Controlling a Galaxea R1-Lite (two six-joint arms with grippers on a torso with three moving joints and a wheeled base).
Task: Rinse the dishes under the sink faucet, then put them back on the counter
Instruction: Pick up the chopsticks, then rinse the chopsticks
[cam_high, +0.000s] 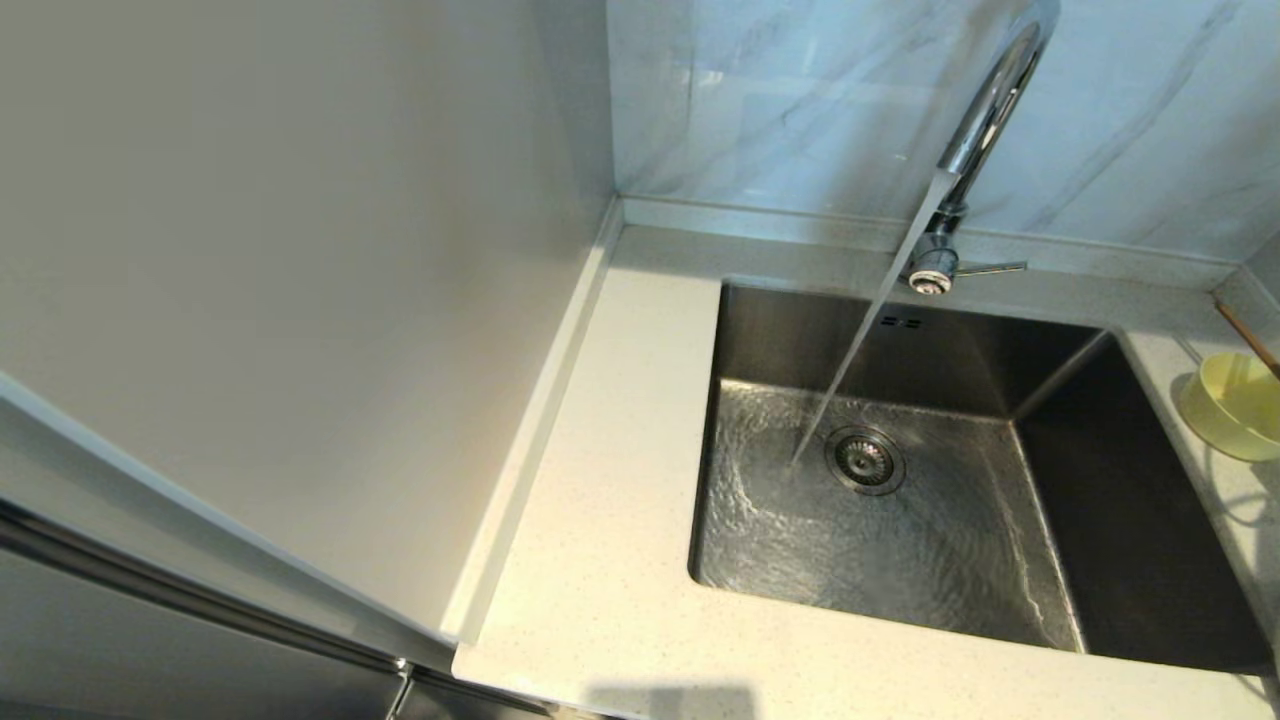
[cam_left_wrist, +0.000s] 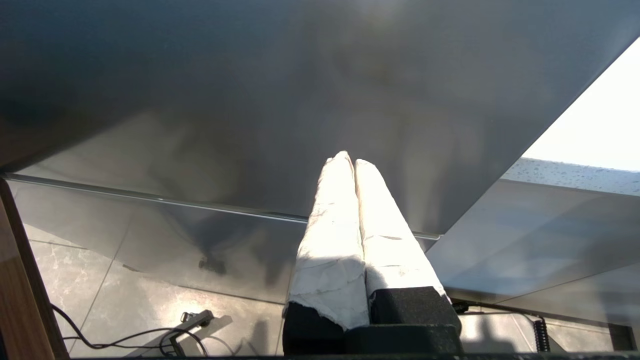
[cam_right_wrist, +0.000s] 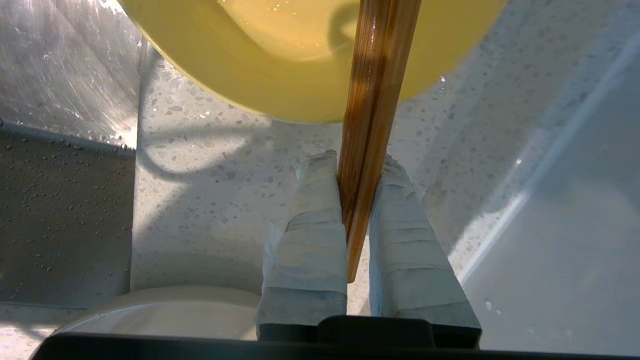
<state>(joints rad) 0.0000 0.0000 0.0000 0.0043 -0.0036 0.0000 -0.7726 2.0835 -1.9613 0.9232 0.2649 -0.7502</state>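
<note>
Water runs from the chrome faucet (cam_high: 985, 110) into the steel sink (cam_high: 890, 470). The yellow bowl (cam_high: 1238, 405) sits on the counter (cam_high: 620, 480) right of the sink, with a brown chopstick tip (cam_high: 1248, 338) behind it. In the right wrist view my right gripper (cam_right_wrist: 357, 162) is shut on the pair of chopsticks (cam_right_wrist: 372, 100), which reach over the yellow bowl (cam_right_wrist: 260, 65). The cream plate (cam_right_wrist: 165, 312) lies on the speckled counter (cam_right_wrist: 210, 190) below the gripper. My left gripper (cam_left_wrist: 350, 159) is shut with nothing in it, parked above counter height.
A tall pale panel (cam_high: 300, 250) stands along the counter's left side. The grey-veined marble wall (cam_high: 800, 90) rises behind the sink. Cables (cam_left_wrist: 130, 337) lie on the tiled floor under the left arm.
</note>
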